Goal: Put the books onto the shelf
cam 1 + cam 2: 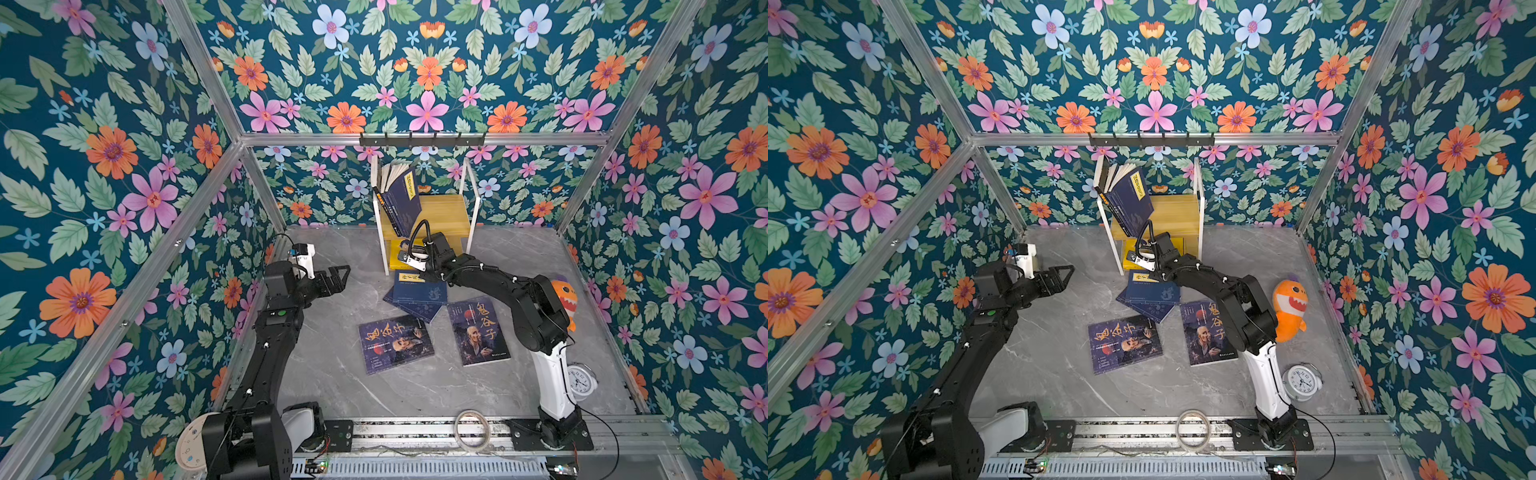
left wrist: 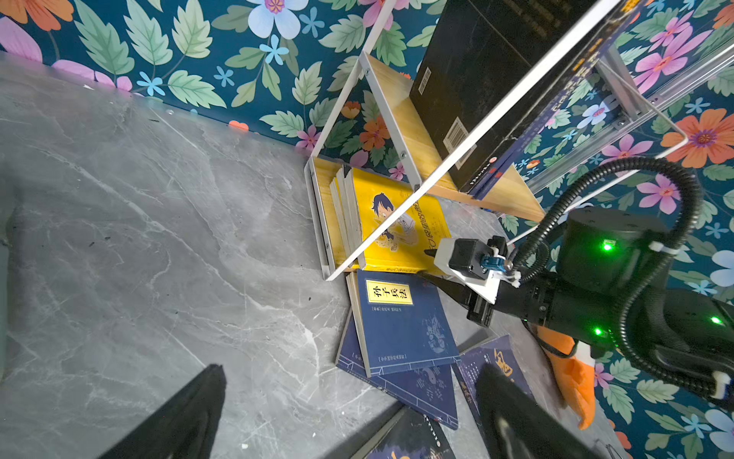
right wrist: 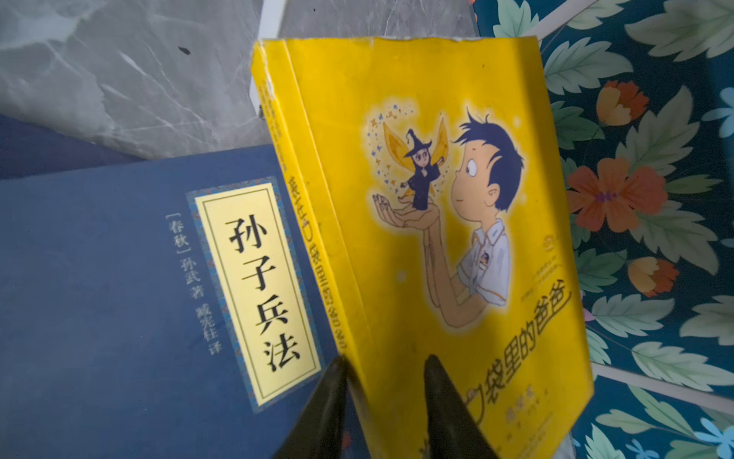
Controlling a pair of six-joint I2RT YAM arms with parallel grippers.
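Observation:
The shelf (image 1: 444,212) stands at the back wall, with several books (image 1: 401,199) leaning on its upper board. Yellow cartoon-boy books (image 2: 397,226) lie on the lower board. My right gripper (image 3: 387,361) is part open at the top yellow book (image 3: 437,238), one finger by the spine and one on the cover. A navy book with a yellow label (image 1: 419,291) lies on another navy book on the floor in front of the shelf. Two dark portrait books (image 1: 397,343) (image 1: 478,330) lie nearer me. My left gripper (image 1: 332,278) hangs open and empty to the left, above the floor.
An orange plush toy (image 1: 563,299) sits behind the right arm and a white alarm clock (image 1: 582,378) stands by its base. A tape ring (image 1: 471,430) lies on the front rail. A black hook rail (image 1: 422,139) hangs above the shelf.

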